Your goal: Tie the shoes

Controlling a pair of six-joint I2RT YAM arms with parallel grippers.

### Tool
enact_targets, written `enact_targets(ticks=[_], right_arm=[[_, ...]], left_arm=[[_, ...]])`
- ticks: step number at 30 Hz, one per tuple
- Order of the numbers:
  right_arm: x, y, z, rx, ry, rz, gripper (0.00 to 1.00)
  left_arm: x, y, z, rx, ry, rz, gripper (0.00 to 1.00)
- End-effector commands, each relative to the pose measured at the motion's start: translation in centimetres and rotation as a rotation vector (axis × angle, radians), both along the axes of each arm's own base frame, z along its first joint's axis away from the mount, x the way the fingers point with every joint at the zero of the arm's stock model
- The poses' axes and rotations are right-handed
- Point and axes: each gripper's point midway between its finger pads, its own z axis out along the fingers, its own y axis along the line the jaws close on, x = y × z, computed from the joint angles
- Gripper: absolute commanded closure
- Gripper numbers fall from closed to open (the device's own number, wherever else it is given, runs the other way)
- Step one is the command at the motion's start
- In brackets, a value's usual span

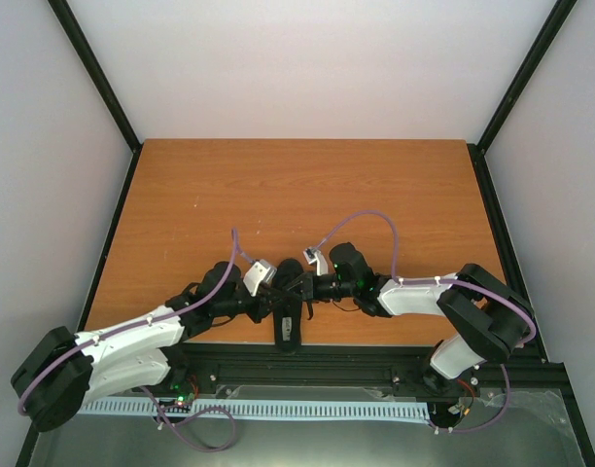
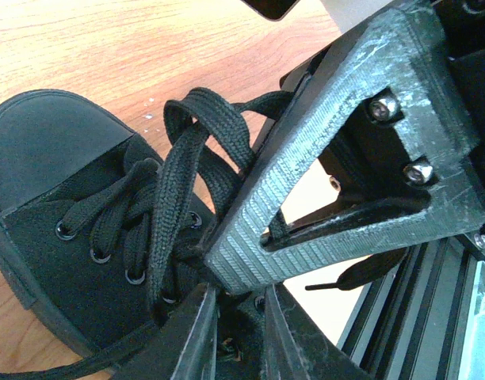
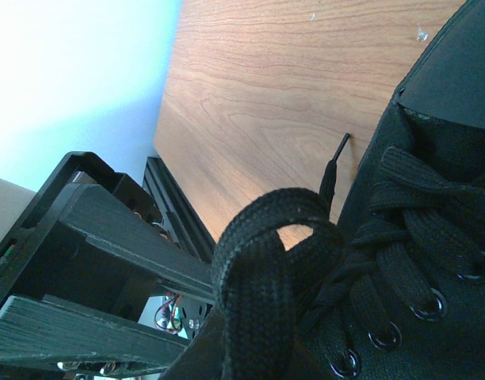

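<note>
The black sneaker lies at the table's near edge, toe toward the far side. Both grippers meet over its laces. In the left wrist view the shoe fills the left side and a lace loop arches over the eyelets. My left gripper has its jaws close together with dark lace between them. My right gripper is shut at the base of a thick lace loop standing up beside the shoe. In the top view the left gripper and right gripper nearly touch.
The right gripper's grey finger crosses just above my left jaws. A loose lace end lies on the wooden table. The black frame rail runs just behind the shoe's heel side.
</note>
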Motion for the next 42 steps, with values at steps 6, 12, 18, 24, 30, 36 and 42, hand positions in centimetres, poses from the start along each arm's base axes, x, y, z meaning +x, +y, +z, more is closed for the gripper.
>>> enact_targets(ticks=[6,12,18,24,30,36,42], right_arm=[[0.2,0.3,1.6,0.061,-0.033,0.011,0.97],[0.1,0.3,1.6,0.064,-0.032,0.015,0.97],[0.1,0.2,1.5,0.062,-0.031,0.012,0.97],[0.0,0.1,1.2,0.057,-0.026,0.012,0.97],[0.1,-0.3,0.8,0.039,-0.03,-0.002,0.97],[0.8,-2.0,0.3,-0.034,-0.077,-0.049,0.78],[1.1,-4.3,0.3,-0.088,-0.132,-0.083,0.46]], left_arm=[[1.2,-1.1,1.9,-0.011,-0.088,-0.014,0.74],[1.2,-1.6,1.7,-0.013,-0.08,-0.036,0.71],[1.1,-1.9,1.9,-0.028,-0.075,-0.045,0.73],[1.1,-2.3,2.4,-0.059,-0.07,-0.045,0.88],[1.5,-1.3,2.7,-0.065,-0.056,0.031,0.99],[1.5,0.5,3.3,-0.07,-0.025,0.131,0.99],[1.1,1.4,2.3,-0.03,0.041,0.17,0.99]])
